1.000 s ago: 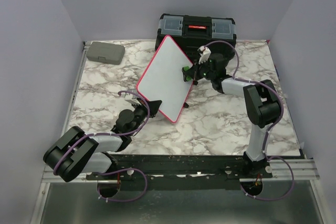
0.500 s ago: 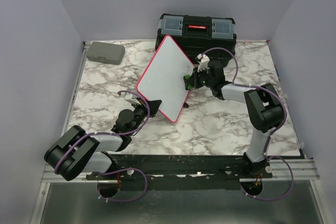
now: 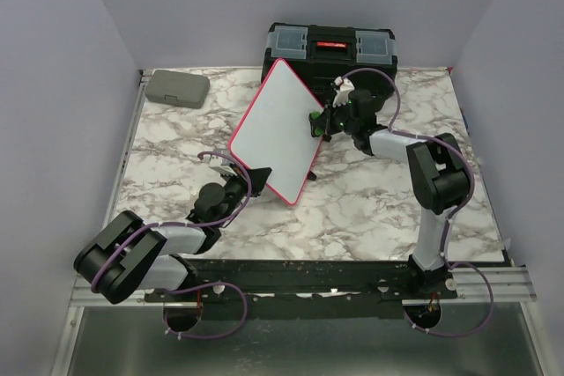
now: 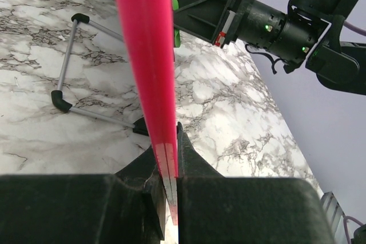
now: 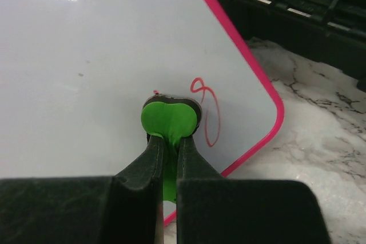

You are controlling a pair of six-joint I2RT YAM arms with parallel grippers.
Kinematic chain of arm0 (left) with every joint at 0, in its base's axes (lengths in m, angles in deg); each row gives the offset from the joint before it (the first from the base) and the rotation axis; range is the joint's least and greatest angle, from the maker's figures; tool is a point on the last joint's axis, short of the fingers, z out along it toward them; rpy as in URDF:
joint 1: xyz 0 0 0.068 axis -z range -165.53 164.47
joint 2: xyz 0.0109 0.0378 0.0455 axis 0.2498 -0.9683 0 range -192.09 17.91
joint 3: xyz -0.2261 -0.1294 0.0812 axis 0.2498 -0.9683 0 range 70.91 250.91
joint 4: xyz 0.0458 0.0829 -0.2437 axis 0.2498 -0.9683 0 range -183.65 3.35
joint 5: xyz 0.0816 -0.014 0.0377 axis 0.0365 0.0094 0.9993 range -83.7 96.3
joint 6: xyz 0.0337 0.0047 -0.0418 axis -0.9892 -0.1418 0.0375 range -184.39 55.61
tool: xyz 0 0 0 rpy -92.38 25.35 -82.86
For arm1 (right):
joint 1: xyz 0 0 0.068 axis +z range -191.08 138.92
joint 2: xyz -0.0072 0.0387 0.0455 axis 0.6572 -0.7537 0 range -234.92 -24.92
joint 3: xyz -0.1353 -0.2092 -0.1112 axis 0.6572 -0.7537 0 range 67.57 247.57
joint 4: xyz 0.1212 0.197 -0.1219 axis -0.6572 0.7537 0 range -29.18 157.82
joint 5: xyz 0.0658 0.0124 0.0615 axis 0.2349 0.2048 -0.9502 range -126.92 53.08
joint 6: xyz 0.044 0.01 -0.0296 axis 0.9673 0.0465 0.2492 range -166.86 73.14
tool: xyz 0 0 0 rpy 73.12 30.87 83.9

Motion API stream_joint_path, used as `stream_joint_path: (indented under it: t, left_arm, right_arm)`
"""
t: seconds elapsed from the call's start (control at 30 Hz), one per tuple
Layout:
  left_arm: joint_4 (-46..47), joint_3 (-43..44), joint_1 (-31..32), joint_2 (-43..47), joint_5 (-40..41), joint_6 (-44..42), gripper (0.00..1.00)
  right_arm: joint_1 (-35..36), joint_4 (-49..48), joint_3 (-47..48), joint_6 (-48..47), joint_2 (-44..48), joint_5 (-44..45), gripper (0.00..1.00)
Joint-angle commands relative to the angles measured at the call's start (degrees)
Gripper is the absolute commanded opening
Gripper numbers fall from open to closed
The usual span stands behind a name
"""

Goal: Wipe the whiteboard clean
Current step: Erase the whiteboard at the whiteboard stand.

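Now whiteboard [image 3: 278, 129] stands tilted on counter [image 3: 370, 200]. Left tool [image 4: 166, 161] clamped on its pink frame. Right tool [image 5: 170, 141] clamped on green eraser [image 5: 170, 119], just left of red scribble [image 5: 209, 112]. Best: sweep eraser across scribble, pressure even, left grip firm.

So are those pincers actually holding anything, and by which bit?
Both are. The left pincer clamps the whiteboard by the pink frame at the middle of its near short edge. The right pincer pinches a small green eraser by its narrow middle.
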Motion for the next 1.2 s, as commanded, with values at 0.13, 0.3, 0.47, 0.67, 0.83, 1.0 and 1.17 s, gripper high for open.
stream_joint_path:
  t: [0.13, 0.3, 0.47, 0.67, 0.83, 1.0, 1.17]
  left_arm:
    - [4.31, 3.54, 1.57, 0.14, -12.27, 4.52, 0.0]
    - [4.86, 3.33, 1.5, -0.27, -12.33, 4.43, 0.0]
    - [5.92, 3.6, 1.41, -1.51, -12.67, 4.69, 0.0]
    - [6.43, 3.8, 1.42, -2.29, -12.99, 5.24, 0.0]
    - [5.66, 4.02, 1.39, -1.99, -13.14, 5.16, 0.0]
    - [4.93, 4.15, 1.44, -1.47, -13.39, 4.87, 0.0]
    - [4.39, 3.98, 1.41, -0.77, -13.48, 4.54, 0.0]
  right_arm:
    - [-1.5, 2.93, 3.53, -0.08, -7.28, 8.96, 0.01]
    - [-1.58, 5.6, 0.72, -3.52, -6.49, 2.73, 0.01]
    - [-0.27, 8.8, -3.08, -9.32, -4.8, -11.22, 0.01]
    - [1.94, 6.59, -4.21, -12.87, -1.17, -19.17, 0.01]
    - [1.89, 4.04, 0.12, -8.78, -1.36, -17.84, 0.01]
    - [1.84, 1.08, 4.15, -2.98, -2.47, -8.02, 0.01]
    - [1.79, 2.85, 7.5, -1.51, -4.26, 3.71, 0.01]
